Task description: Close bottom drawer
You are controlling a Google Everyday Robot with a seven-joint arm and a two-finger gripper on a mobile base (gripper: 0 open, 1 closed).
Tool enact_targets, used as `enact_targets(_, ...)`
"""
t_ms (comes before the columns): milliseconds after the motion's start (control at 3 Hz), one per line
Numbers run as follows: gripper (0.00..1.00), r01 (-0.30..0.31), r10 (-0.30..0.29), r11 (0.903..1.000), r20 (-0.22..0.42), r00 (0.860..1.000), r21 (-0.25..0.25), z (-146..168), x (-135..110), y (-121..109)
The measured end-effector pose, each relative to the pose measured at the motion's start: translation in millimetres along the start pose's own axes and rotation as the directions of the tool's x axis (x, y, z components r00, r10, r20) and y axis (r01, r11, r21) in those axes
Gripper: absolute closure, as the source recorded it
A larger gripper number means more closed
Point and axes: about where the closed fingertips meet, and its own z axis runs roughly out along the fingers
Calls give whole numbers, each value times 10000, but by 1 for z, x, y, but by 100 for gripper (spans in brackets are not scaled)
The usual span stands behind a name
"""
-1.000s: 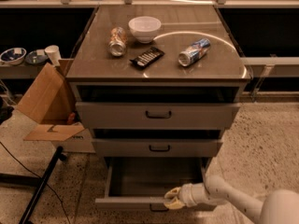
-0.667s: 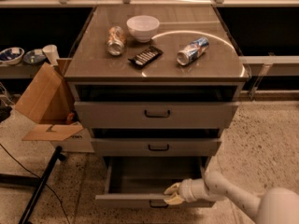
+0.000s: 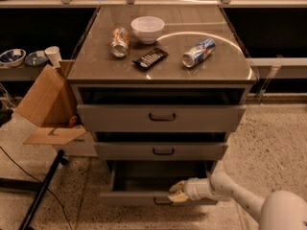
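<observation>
The bottom drawer (image 3: 129, 198) is the lowest grey drawer of the cabinet. It stands pulled out, and its plain grey inside (image 3: 158, 176) shows. A small black handle (image 3: 162, 202) sits on its slim front panel. My gripper (image 3: 175, 192) reaches in from the lower right on a white arm. It rests against the top edge of the drawer front, just right of the handle.
The middle drawer (image 3: 160, 151) and top drawer (image 3: 160, 117) stand slightly out. On the cabinet top lie a white bowl (image 3: 147, 28), two cans (image 3: 198, 52) and a black snack bar. A cardboard box (image 3: 45, 107) stands on the left, a black pole (image 3: 41, 190) on the floor.
The gripper has moved away from me with the drawer front. The bottom drawer is pushed further in than a second ago.
</observation>
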Motion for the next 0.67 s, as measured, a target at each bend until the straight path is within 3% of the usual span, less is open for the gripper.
enact_targets(333, 100, -1, 1, 10000, 0, 10000, 0, 0, 0, 1)
enact_targets(667, 100, -101, 99, 9987, 44, 9999, 493, -4, -3, -17)
